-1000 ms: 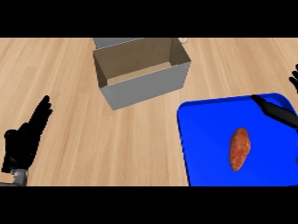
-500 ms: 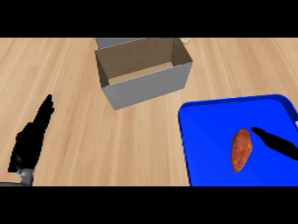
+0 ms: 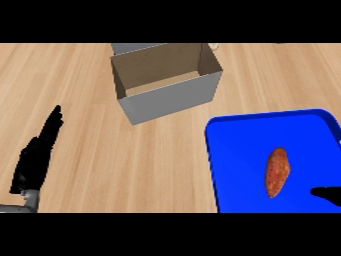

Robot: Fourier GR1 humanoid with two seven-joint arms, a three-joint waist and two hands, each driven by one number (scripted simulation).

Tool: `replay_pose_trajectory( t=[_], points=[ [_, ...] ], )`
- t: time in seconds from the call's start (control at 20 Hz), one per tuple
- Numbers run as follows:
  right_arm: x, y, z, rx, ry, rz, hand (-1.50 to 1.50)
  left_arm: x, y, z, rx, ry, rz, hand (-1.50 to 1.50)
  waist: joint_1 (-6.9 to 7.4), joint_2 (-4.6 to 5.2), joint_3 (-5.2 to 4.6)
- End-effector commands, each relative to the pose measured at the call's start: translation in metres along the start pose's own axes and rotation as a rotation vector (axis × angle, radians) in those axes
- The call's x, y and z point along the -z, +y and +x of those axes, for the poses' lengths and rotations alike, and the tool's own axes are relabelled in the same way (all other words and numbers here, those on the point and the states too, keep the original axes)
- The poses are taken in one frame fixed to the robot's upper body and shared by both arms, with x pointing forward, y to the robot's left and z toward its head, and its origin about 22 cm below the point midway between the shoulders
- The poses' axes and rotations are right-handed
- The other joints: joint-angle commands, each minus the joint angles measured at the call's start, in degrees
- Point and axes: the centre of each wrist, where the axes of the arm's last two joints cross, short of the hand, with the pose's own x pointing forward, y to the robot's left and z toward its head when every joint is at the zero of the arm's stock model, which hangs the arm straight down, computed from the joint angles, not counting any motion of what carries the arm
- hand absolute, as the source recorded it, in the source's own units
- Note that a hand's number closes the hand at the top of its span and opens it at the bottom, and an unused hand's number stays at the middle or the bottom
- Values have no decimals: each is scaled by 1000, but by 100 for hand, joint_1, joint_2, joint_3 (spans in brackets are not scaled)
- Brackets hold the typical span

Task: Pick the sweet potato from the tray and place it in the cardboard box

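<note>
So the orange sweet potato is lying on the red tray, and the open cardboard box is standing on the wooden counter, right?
Not quite: the tray is blue, not red, as the head view shows. The orange sweet potato does lie on it, and the open cardboard box stands on the wooden counter.

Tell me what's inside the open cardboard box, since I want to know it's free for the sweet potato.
Inside the open brown cardboard box only bare inner walls and a strip of floor show. The near wall hides the remaining floor, so anything there is unseen.

Sweet potato [image 3: 277, 172] on blue tray [image 3: 232, 150], cardboard box [image 3: 167, 80] beyond, apart.
</note>
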Motion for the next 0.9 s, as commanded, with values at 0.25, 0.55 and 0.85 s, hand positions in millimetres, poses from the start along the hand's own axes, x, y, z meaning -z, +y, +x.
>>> replay_pose_trajectory(
  t=[0.25, 0.55, 0.85],
  points=[
    [-12, -4, 71, -181, 151, 287, -150, -10, -1, -22, -10, 5, -12, 0, 77, 9, 23],
    [-15, 18, 101, -184, 241, 266, -150, 6, -24, -7, -13, 7, -7, 0, 19, 3, 29],
    [-17, 59, 80, -217, 273, 282, -150, -8, 22, -5, 5, -2, -2, 0, 40, -4, 32]
  ],
)
